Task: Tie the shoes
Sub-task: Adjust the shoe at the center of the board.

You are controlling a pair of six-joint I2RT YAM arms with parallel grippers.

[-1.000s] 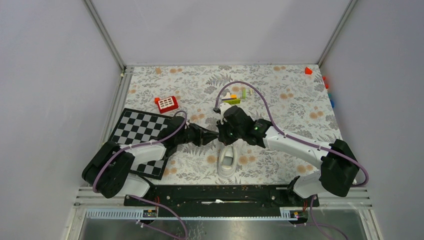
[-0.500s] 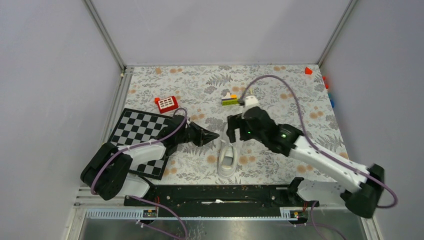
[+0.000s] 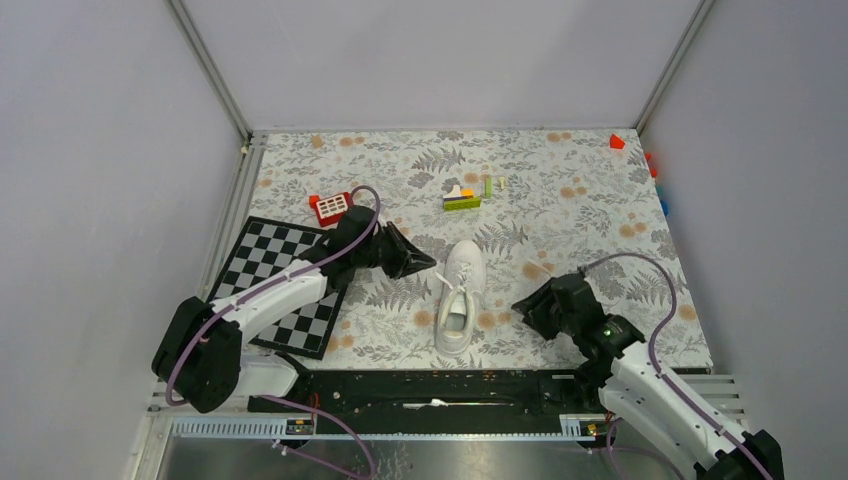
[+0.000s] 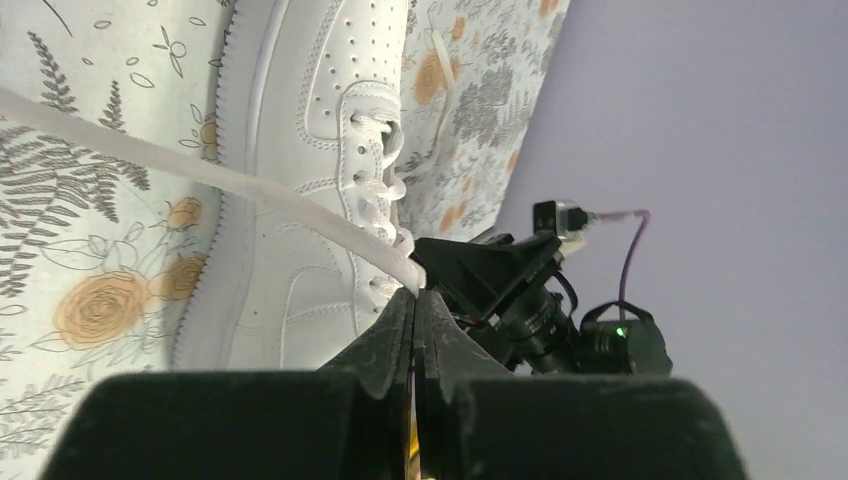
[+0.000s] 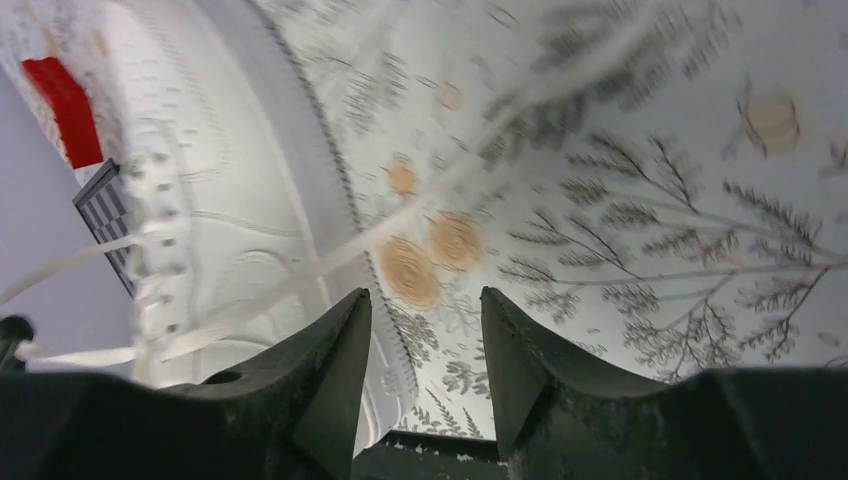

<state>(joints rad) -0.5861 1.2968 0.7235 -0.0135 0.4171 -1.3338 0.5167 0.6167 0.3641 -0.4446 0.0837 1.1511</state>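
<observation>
The shoes are one white low-top sneaker (image 3: 460,297) lying mid-table, toe toward the far side. My left gripper (image 3: 432,267) sits just left of it, shut on a white lace. In the left wrist view this lace (image 4: 200,170) runs taut from the left edge into the closed fingertips of the left gripper (image 4: 415,292), with the sneaker (image 4: 300,200) behind. My right gripper (image 3: 520,305) hovers right of the shoe. The right wrist view shows this right gripper (image 5: 425,300) open with nothing between its fingers, and the sneaker (image 5: 200,190) and a loose lace (image 5: 330,265) beyond.
A checkered board (image 3: 280,270) lies under the left arm. A red toy (image 3: 333,207) sits behind it, and small coloured blocks (image 3: 465,197) lie beyond the shoe. A red block (image 3: 617,141) is in the far right corner. White walls enclose the flowered table.
The right arm has drawn back from above the shoe to the near right, its gripper opening and letting go. The left gripper has shut on the lace and shifted slightly away from the shoe.
</observation>
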